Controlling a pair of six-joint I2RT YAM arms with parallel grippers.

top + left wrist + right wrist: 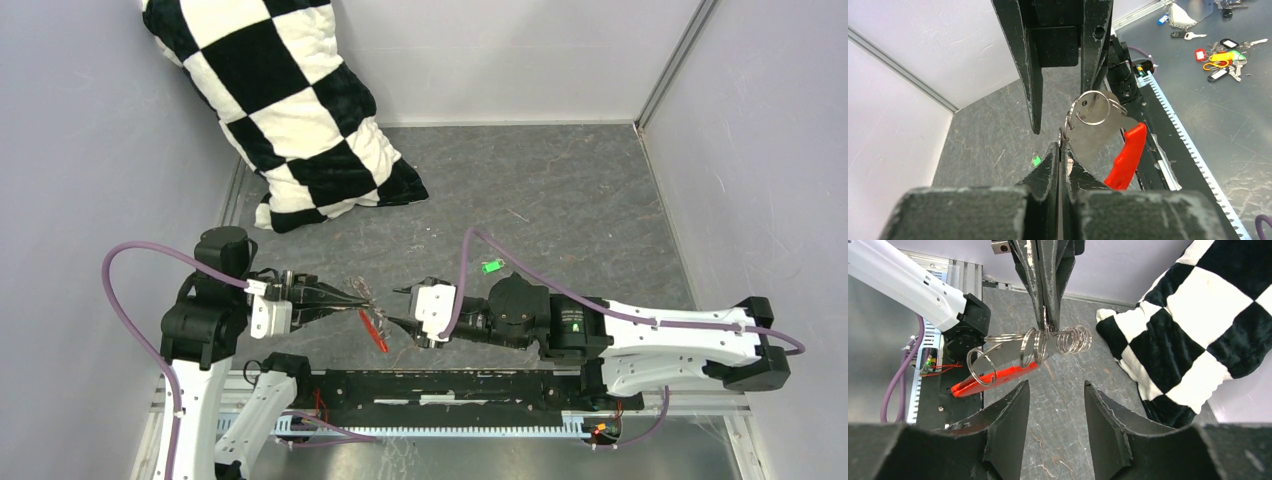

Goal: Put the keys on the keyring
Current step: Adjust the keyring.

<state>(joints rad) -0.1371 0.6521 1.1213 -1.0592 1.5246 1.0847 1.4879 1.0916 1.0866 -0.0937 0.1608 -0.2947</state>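
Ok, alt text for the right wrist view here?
From the top edge the left gripper, shut, pinches the keyring, silver coils and red tag hanging. The right gripper stands open below, not touching it; a checkered pillow lies at right.

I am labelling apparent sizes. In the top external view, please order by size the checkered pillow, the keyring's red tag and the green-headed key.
1. checkered pillow, by far largest.
2. red tag, a short thin strip.
3. green-headed key, a tiny speck.
The tag hangs nearer the camera, so its lead is unsure.
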